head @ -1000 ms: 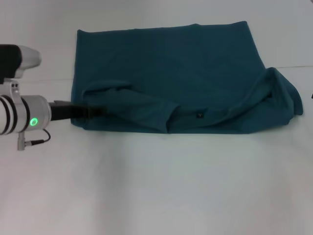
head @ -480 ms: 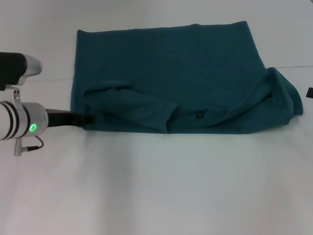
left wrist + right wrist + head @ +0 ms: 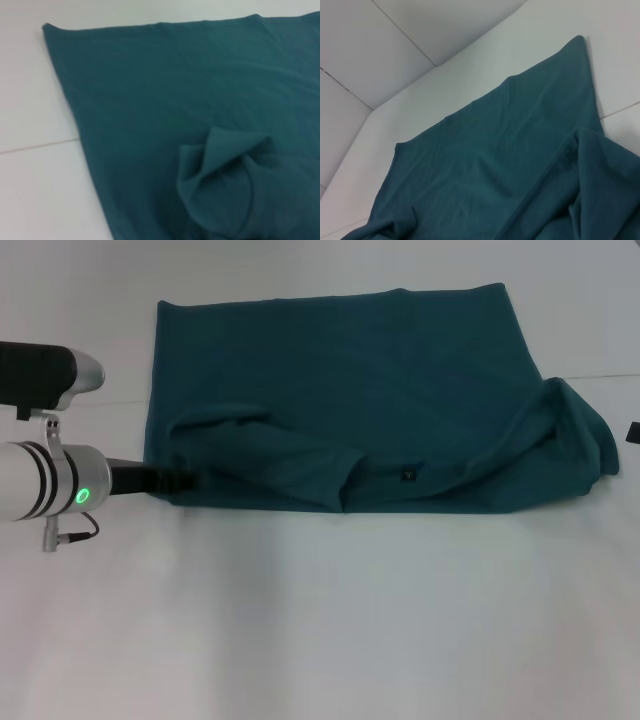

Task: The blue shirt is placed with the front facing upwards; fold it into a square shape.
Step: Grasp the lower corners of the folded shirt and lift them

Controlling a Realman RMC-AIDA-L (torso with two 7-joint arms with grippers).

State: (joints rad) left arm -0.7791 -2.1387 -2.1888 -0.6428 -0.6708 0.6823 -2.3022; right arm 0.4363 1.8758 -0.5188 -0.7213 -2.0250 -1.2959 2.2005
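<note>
Since blue shirt (image 3: 340, 400) lies long axis left-right, left pincer (image 3: 183, 478) at its near-left corner; finger state: cannot tell. Right pincer unseen.

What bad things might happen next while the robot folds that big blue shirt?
The left gripper sits at the near left edge of the dark teal-blue cotton shirt. If it pulls there, it might drag the whole shirt across the white table rather than fold it.

The right side is bunched into a raised ridge, and a sleeve lies crumpled on the left. Folding over those lumps would likely give a lopsided shape, not a square.
</note>
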